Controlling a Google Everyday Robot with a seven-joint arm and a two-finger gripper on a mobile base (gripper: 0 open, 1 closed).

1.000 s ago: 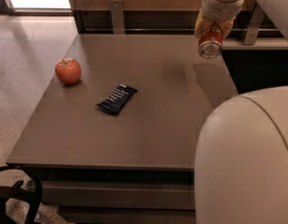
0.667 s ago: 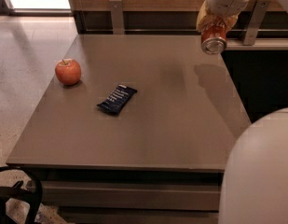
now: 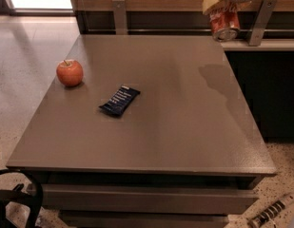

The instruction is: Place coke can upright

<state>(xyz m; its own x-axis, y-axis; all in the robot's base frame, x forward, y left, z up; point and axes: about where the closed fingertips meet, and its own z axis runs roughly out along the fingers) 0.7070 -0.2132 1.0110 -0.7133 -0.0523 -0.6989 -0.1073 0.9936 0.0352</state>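
The coke can [image 3: 224, 25] is a red-orange can with a silver end facing down toward me. It hangs in the air above the table's far right corner, near the top edge of the camera view. My gripper [image 3: 221, 8] is shut on the coke can from above, with its yellowish fingers [image 3: 212, 3] wrapped around the can's upper part. The can is tilted slightly, its bottom rim lowest. The arm above the gripper is mostly cut off by the frame's top edge.
A grey table [image 3: 184, 127] fills the view. A red apple [image 3: 69, 72] sits at its left side. A dark blue snack bar wrapper [image 3: 119, 100] lies left of centre. Metal brackets [image 3: 119, 15] and a wooden wall run behind the table.
The gripper has lifted the coke can up and away toward the table's far right corner. The large white arm part at the lower right has left the view.
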